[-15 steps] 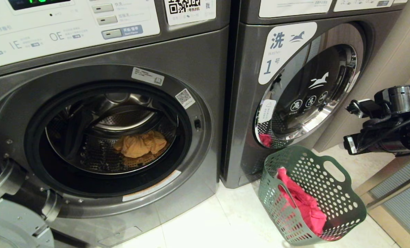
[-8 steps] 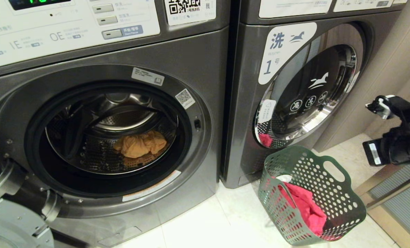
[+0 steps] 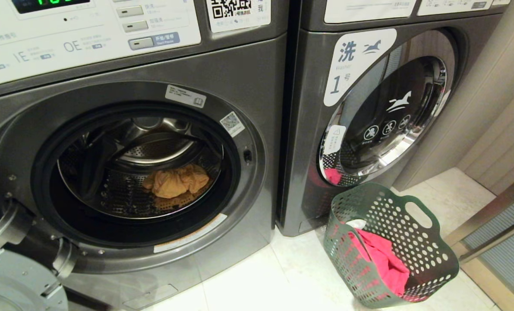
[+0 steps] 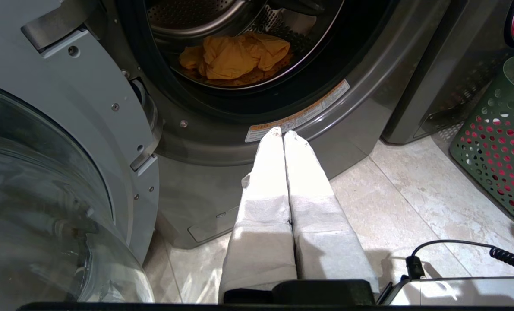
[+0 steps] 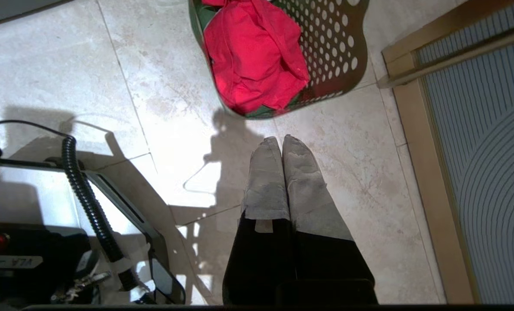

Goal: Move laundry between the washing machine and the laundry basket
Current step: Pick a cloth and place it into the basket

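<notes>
Right arm is gone from the head view, where it stood at the right edge a second ago; machines, basket and cloth have not shifted.

Laundry count: three pieces seen. One mustard garment (image 3: 177,181) lies on the drum floor of the open washing machine (image 3: 248,82). One red-pink garment (image 3: 384,263) lies in the laundry basket (image 3: 429,255), and a small white patch (image 3: 357,223) shows at its upper edge, touching the red. Basket stands on the pale floor tiles (image 3: 261,285) just beside the second machine, labelled 1 (image 3: 308,129), whose door is closed; red cloth reflects in its chrome rim.

Grippers: two. Right gripper (image 5: 279,139) hangs over bare tile near the basket's rim, cloth-wrapped fingers (image 5: 302,172) pressed together, nothing between them. Left gripper (image 4: 282,131) is parked low before the open machine's front, fingers likewise clenched and empty, pointing at the sticker under the drum opening.

Open door (image 4: 45,181) swings out on the left side. Bare tile lies between machine front and basket; a ribbed panel (image 5: 481,172) bounds the floor on the basket's far side
</notes>
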